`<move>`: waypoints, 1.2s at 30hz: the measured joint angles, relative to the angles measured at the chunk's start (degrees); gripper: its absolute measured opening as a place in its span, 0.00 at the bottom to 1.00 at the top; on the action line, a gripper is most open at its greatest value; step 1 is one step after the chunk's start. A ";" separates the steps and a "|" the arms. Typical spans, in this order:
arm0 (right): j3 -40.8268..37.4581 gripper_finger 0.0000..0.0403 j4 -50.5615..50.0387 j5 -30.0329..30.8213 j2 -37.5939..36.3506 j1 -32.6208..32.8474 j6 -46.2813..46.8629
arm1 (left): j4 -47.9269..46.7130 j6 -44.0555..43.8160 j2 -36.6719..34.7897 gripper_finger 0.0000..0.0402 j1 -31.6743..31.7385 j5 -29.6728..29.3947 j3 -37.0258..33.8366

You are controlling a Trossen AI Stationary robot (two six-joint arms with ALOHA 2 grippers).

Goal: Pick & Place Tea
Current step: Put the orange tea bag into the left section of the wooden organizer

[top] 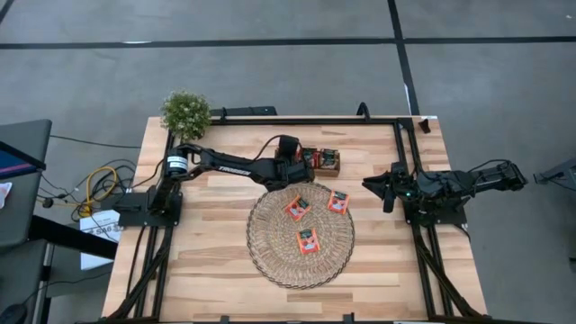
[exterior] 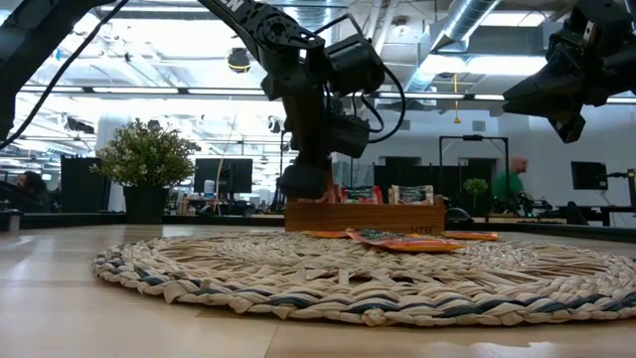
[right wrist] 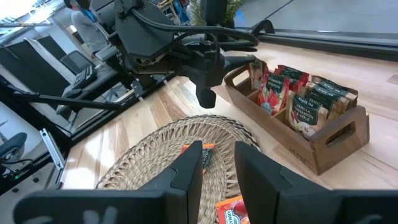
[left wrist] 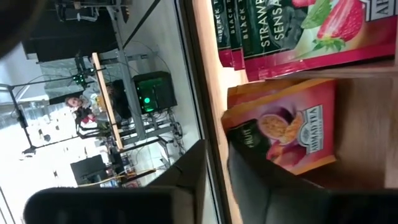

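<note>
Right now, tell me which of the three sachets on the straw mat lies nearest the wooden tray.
The sachet at the mat's far right edge: it lies just below the wooden tray, while the other two sit deeper on the mat.

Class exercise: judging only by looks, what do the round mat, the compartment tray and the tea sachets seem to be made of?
Round mat: woven straw or a similar plant fibre, matte, with braided coils visible.
Compartment tray: brown wood with a smooth finish, grain showing on its wall.
Tea sachets: probably printed foil or coated paper, flat, with a slight sheen.
</note>
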 joint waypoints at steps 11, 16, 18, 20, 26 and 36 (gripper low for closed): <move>0.00 0.21 0.04 0.03 0.00 0.00 0.02 | -0.30 0.98 -1.60 0.29 -1.15 -6.50 2.32; 0.00 0.21 0.25 0.09 0.00 0.00 0.08 | -0.35 0.51 -2.97 0.29 -2.17 -2.66 3.74; 0.00 0.21 0.37 0.06 0.00 0.00 0.21 | -1.30 0.69 -2.91 0.29 -2.27 -2.85 3.67; 0.00 0.21 0.35 0.04 0.00 0.00 0.53 | -2.26 1.91 -2.86 0.29 -2.32 -5.05 3.63; 0.00 0.21 0.31 0.02 0.00 -0.02 0.55 | -4.73 3.07 -6.22 0.29 -5.96 -5.82 3.67; 0.00 0.21 0.33 0.02 0.00 -0.07 0.55 | -21.14 -5.01 -12.31 0.27 -10.58 50.97 3.65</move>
